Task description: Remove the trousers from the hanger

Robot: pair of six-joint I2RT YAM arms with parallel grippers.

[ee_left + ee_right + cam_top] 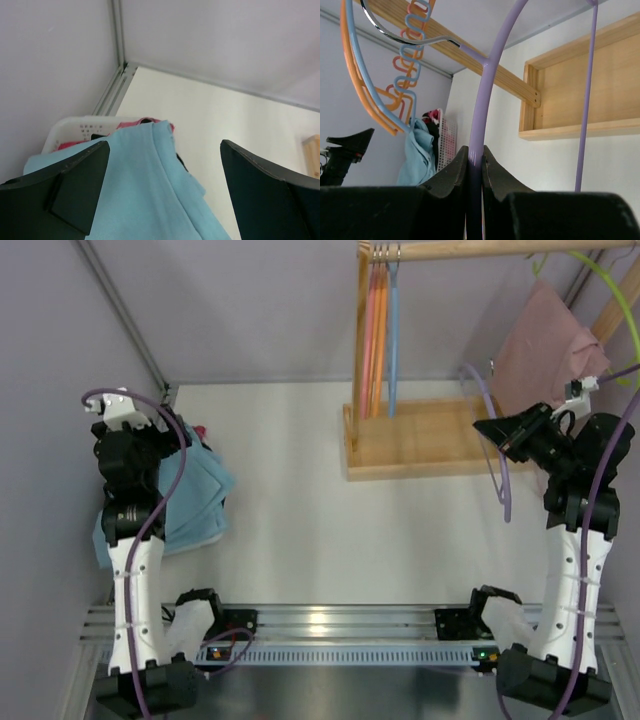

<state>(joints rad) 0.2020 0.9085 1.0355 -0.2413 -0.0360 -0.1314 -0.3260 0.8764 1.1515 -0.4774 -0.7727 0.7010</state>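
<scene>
Now | left gripper spread above blue trousers | right gripper clamping purple hanger

your two arms: white below, black above, each trailed by a purple cable.
on the left arm and the right arm you'll see a white lower link crossed by thin dark ties, black joint housings above it and a black base block below. a purple cable runs along each arm, and a white cap tops the left one. your left gripper has matte black, wedge-shaped fingers with paler edges; the right gripper is black too.
</scene>
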